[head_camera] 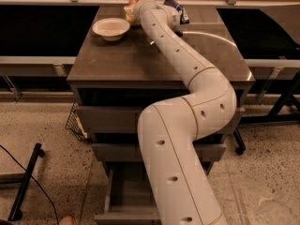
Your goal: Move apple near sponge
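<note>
My white arm stretches over the dark table (pixel 126 60) to its far edge. The gripper (pixel 138 4) is at the end of the arm, mostly hidden behind the wrist. A bit of the red-orange apple (pixel 134 0) shows right at the gripper, at the far edge of the table. A pale yellow sponge (pixel 129 15) lies just left of the wrist, close to the apple. I cannot tell whether the apple rests on the table or is held.
A round white bowl (pixel 111 28) stands on the table left of the arm. A dark blue-and-white snack bag (pixel 177 11) lies right of the wrist. Drawers sit below the tabletop, the lowest one (pixel 129 191) pulled open. Dark counters flank the table.
</note>
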Robot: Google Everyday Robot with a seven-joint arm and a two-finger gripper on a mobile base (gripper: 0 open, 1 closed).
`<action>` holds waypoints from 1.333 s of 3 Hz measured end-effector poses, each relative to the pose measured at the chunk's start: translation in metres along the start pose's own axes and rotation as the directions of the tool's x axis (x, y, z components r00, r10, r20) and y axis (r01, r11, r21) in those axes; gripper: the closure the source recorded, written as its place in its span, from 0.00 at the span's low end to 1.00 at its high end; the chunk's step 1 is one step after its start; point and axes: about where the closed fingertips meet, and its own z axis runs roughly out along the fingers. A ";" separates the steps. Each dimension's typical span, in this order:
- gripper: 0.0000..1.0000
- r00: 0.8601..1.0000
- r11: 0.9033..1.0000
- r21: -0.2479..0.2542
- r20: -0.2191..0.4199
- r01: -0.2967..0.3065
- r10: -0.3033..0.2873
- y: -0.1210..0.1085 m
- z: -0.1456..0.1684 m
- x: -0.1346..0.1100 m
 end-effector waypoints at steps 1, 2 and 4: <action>0.13 1.000 1.000 -0.002 -0.001 0.000 0.000 0.002 0.001 0.001; 0.00 1.000 1.000 -0.004 -0.002 0.000 0.000 0.004 0.002 0.001; 0.00 0.998 0.998 -0.013 0.026 -0.059 0.059 -0.012 -0.012 -0.020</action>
